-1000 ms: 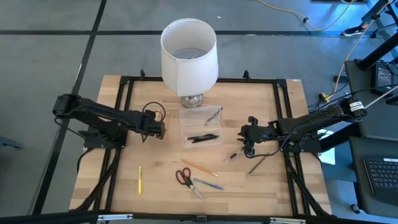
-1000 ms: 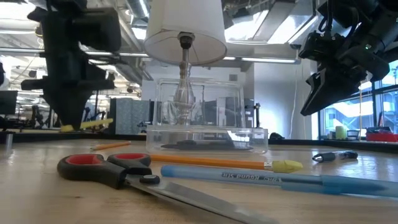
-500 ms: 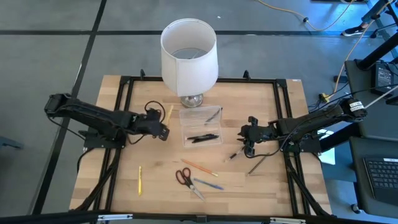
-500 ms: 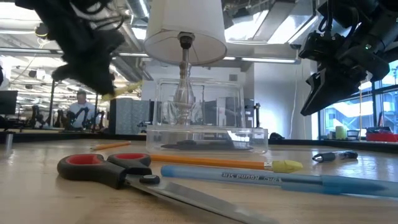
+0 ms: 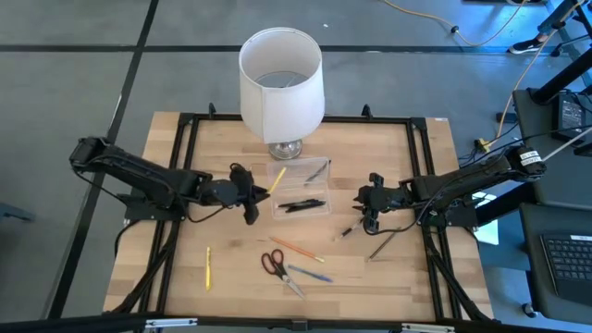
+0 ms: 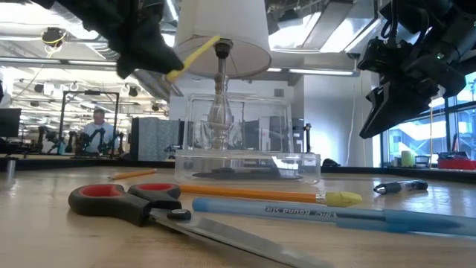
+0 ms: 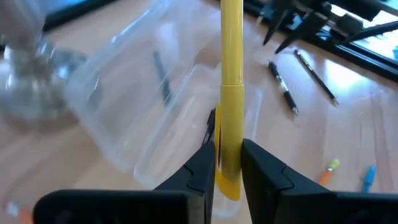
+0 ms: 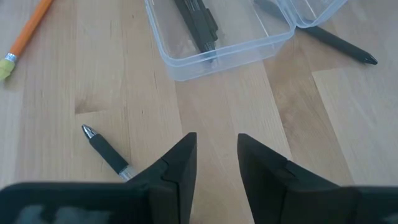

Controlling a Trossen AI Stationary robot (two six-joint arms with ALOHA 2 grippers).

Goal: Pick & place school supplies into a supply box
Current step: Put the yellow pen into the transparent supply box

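My left gripper [image 5: 252,192] hovers just left of the clear supply box [image 5: 298,190] and is shut on a yellow pen [image 5: 276,178]. The pen's free end reaches over the box's left edge. The box lies open on the table in front of the lamp, with dark pens [image 5: 303,205] inside. My right gripper [image 5: 370,205] waits open right of the box, above bare wood [image 8: 216,163]. Scissors [image 5: 273,264], an orange pencil [image 5: 296,250], a blue pen [image 5: 310,274] and a second yellow pen [image 5: 208,268] lie flat on the table. My left gripper pinches the yellow pen near its lower end [image 7: 229,163] between its two fingers [image 7: 202,167]. The pen sticks out forward past the fingertips, roughly along the fingers. It is lifted clear of the table and slants upward toward the box [image 6: 193,56].
A white lampshade on a glass base [image 5: 281,83] stands just behind the box. Two dark pens [image 5: 350,229] [image 5: 384,242] lie near the right gripper. A black frame borders the table. Bare wood shows at the near left corner.
My left gripper has risen and moved toward the table's right, up to the box's left side, carrying the yellow pen with it. The pen has swung from pointing at the far edge to slanting over the box. The right arm kept still.
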